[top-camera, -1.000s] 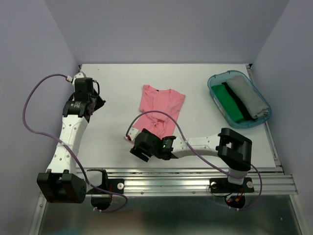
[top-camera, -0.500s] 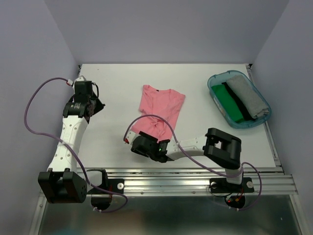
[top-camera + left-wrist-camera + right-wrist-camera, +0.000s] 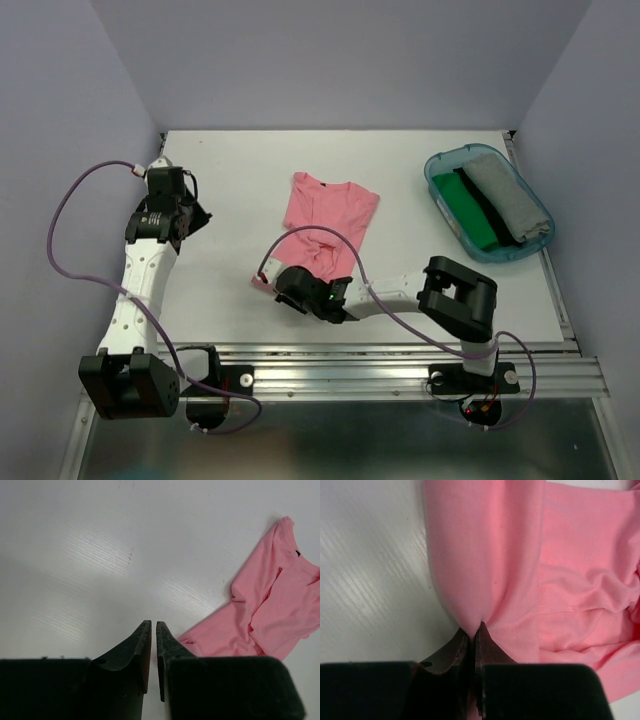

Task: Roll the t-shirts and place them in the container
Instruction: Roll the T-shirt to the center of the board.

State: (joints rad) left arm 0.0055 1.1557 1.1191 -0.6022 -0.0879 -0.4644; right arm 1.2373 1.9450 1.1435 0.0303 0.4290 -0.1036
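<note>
Looking down from above, the pink shirt (image 3: 328, 222) lies near the middle of the table (image 3: 240, 160). Its long axis runs from the collar at the far end toward the near left, where the cloth narrows into a bunched corner. The right pincer (image 3: 288, 290) sits on that near corner. The left pincer (image 3: 195, 215) hangs well apart to the left over bare table, and I cannot tell its gap from here. A green shirt (image 3: 468, 205) and a grey shirt (image 3: 505, 195) lie side by side in the tub (image 3: 437, 160) at the far right.

From the left wrist, the left pincer (image 3: 150, 626) is closed down to a slit and holds nothing. The pink shirt (image 3: 272, 612) spreads off to the right, collar at the far edge.

From the right wrist, the right pincer (image 3: 473, 626) is pinched tight on a raised fold of the pink shirt (image 3: 485, 550). That fold runs straight away from the tips, with rumpled cloth to the right.
</note>
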